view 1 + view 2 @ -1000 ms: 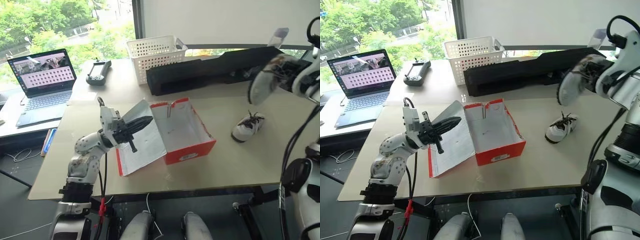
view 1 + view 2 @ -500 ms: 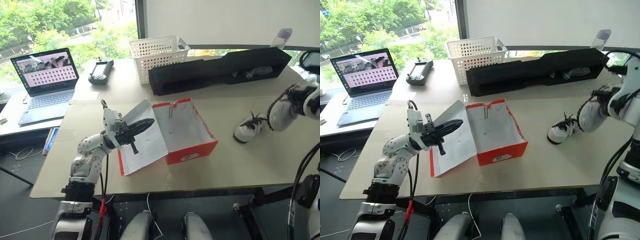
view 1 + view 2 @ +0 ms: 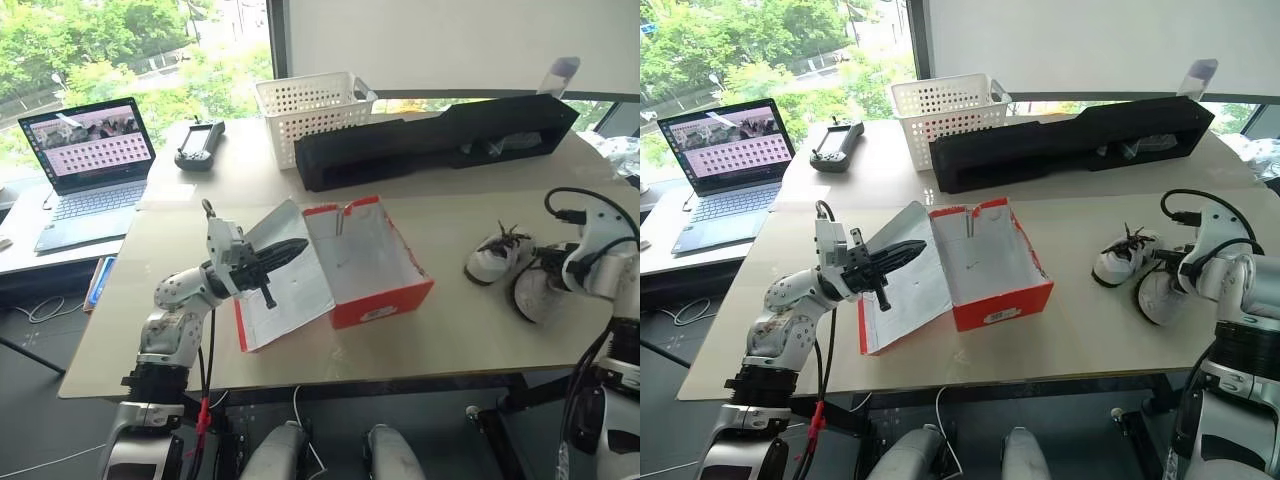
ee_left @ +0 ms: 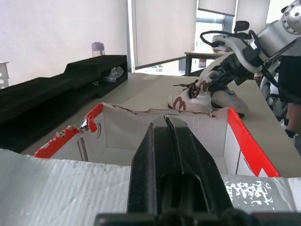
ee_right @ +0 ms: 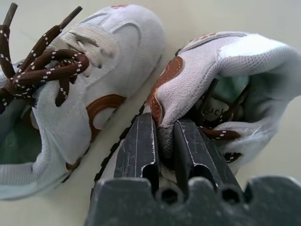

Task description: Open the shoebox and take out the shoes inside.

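Shoes (image 3: pixel 497 256) lie side by side near the table's (image 3: pixel 420 330) right edge, well clear of the opened shoebox (image 3: pixel 365 262); right gripper (image 5: pixel 162 141) fingers pinch the nearer shoe's (image 5: pixel 221 89) collar, left gripper (image 3: pixel 290 247) fingers pressed together over the lid.

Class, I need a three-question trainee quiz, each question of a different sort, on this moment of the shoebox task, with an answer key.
1. True or false: the red shoebox lies open with nothing inside it.
2. Multiple choice: what is the right gripper doing? A) hanging open above the table; B) pinching the edge of a whitish-grey shoe; C) gripping the white perforated basket.
3. Short answer: where does the other shoe lie, and how does the left gripper stand?

Key
1. True.
2. B.
3. On the table, right of the shoebox and beside the held shoe; the left gripper is shut, over the flipped-back lid.
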Tool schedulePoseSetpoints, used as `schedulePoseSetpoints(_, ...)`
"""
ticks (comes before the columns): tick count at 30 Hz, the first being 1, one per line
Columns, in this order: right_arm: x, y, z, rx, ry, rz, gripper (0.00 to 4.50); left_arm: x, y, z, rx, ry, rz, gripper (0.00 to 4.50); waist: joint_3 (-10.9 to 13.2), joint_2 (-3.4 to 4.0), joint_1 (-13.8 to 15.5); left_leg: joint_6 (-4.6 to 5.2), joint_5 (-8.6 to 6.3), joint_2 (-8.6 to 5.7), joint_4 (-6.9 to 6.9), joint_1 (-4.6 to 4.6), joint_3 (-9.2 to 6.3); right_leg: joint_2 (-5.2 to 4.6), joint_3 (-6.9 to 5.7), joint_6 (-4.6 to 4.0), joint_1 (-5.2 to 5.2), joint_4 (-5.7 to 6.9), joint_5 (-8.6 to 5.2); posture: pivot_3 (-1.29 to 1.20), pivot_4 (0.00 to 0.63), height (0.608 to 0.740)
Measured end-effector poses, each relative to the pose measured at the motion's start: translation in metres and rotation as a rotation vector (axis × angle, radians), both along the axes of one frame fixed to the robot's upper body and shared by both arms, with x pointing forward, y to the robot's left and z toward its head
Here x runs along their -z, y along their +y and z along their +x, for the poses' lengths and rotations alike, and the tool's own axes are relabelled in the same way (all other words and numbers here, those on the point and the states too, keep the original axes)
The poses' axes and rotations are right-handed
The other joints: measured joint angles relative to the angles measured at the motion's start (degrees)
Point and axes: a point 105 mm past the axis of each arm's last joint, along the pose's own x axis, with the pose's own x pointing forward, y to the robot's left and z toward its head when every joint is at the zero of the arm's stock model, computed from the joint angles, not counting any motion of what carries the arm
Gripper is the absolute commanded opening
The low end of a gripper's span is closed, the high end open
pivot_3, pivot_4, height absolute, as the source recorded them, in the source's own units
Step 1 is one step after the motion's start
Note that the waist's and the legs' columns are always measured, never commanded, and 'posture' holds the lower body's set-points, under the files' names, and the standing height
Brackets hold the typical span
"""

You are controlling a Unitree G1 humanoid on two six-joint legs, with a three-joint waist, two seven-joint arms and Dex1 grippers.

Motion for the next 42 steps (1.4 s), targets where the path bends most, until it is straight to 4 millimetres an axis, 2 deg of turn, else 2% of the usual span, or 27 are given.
schedulePoseSetpoints(3,0.007,-0.001,0.004,-0.001,-0.002,0.007,2.60,0.000,0.000,0.000,-0.002,0.000,0.002,0.00,0.0,0.00,0.2,0.00,0.00,-0.02,0.01,0.00,0.00,-0.01,0.00,0.01,0.03,-0.01,0.00,0.00,0.150,0.738)
schedulePoseSetpoints(7,0.004,-0.005,0.004,-0.006,0.012,-0.036,3.94,0.000,0.002,0.000,-0.007,-0.001,0.013,0.00,0.0,0.00,0.5,-0.03,-0.02,-0.03,0.03,0.00,-0.01,-0.02,-0.01,0.04,0.05,-0.02,0.02,0.00,0.150,0.738)
schedulePoseSetpoints(12,-0.014,-0.015,0.000,0.017,0.008,-0.092,3.94,0.000,0.003,0.000,-0.008,-0.002,0.017,0.00,0.0,0.00,0.3,-0.03,-0.02,-0.02,0.02,-0.01,0.01,-0.02,0.01,0.09,0.02,-0.04,0.01,0.00,0.150,0.738)
schedulePoseSetpoints(15,-0.033,-0.013,-0.001,0.004,-0.015,-0.114,3.94,0.000,0.003,0.001,-0.008,-0.002,0.018,0.00,0.0,0.00,-0.1,-0.03,-0.02,-0.02,0.01,-0.03,0.01,-0.04,0.02,0.09,-0.03,-0.03,0.00,0.00,0.150,0.738)
schedulePoseSetpoints(19,-0.069,-0.006,-0.003,-0.032,-0.084,-0.146,3.94,-0.001,0.002,0.001,-0.005,-0.009,0.028,0.00,0.0,0.00,-0.4,-0.03,-0.03,0.02,0.01,-0.02,0.01,-0.03,0.01,0.16,-0.04,-0.03,-0.05,0.00,0.150,0.738)
schedulePoseSetpoints(23,-0.081,0.002,-0.003,-0.067,-0.120,-0.134,3.94,-0.002,0.001,0.002,-0.005,-0.011,0.028,0.00,0.0,0.00,-0.3,-0.04,-0.03,0.00,0.01,-0.05,0.01,-0.07,0.02,0.19,-0.05,-0.04,-0.06,0.00,0.150,0.738)
schedulePoseSetpoints(26,-0.102,0.026,0.006,-0.165,-0.254,-0.067,3.94,-0.001,0.002,0.003,-0.012,-0.005,0.027,0.00,0.0,0.00,-0.5,-0.04,-0.03,0.02,0.01,-0.05,0.02,-0.05,0.04,0.19,-0.08,-0.03,-0.05,0.00,0.150,0.738)
schedulePoseSetpoints(28,-0.120,0.055,0.011,-0.303,-0.383,-0.043,3.94,-0.001,0.003,0.004,-0.023,-0.004,0.024,0.00,0.0,0.00,-0.6,-0.03,-0.03,0.05,0.00,-0.04,0.00,-0.02,0.02,0.18,-0.07,-0.03,-0.06,0.00,0.150,0.738)
schedulePoseSetpoints(30,-0.128,0.080,0.013,-0.419,-0.472,-0.027,3.94,-0.001,0.004,0.005,-0.038,-0.001,0.020,0.00,0.0,0.00,-0.5,-0.03,-0.03,0.05,0.00,-0.04,-0.02,-0.02,0.00,0.17,-0.06,-0.03,-0.06,0.00,0.150,0.738)
schedulePoseSetpoints(33,-0.117,0.104,0.014,-0.548,-0.525,-0.074,3.94,-0.001,0.007,0.006,-0.071,0.004,0.011,0.00,0.0,-0.01,-0.1,-0.04,-0.03,0.00,0.01,-0.05,-0.03,-0.03,0.01,0.13,-0.05,-0.04,-0.02,0.00,0.150,0.738)
schedulePoseSetpoints(36,-0.075,0.113,0.017,-0.606,-0.441,-0.210,3.94,-0.001,0.020,0.010,-0.161,0.016,-0.011,0.00,0.0,-0.02,0.2,-0.05,-0.04,-0.05,0.04,-0.06,-0.05,-0.05,0.01,0.12,-0.03,-0.05,0.04,0.00,0.150,0.738)
schedulePoseSetpoints(37,-0.058,0.114,0.018,-0.616,-0.412,-0.249,3.94,-0.002,0.027,0.015,-0.217,0.026,-0.026,0.00,0.0,-0.02,0.3,-0.05,-0.04,-0.06,0.04,-0.06,-0.04,-0.05,0.05,0.15,-0.05,-0.04,0.05,0.00,0.150,0.738)
schedulePoseSetpoints(39,-0.042,0.113,0.019,-0.620,-0.402,-0.285,3.94,-0.006,0.047,0.025,-0.359,0.039,-0.043,0.00,0.0,-0.02,0.1,-0.05,-0.04,-0.05,0.04,-0.05,-0.03,-0.05,0.06,0.22,-0.06,-0.02,0.03,0.00,0.150,0.738)
schedulePoseSetpoints(42,-0.038,0.113,0.018,-0.627,-0.439,-0.359,3.94,-0.011,0.085,0.045,-0.630,0.074,-0.083,0.00,0.0,-0.03,-0.2,-0.05,-0.04,-0.02,0.04,0.02,-0.04,-0.02,0.06,0.24,-0.06,-0.02,0.00,0.00,0.150,0.738)
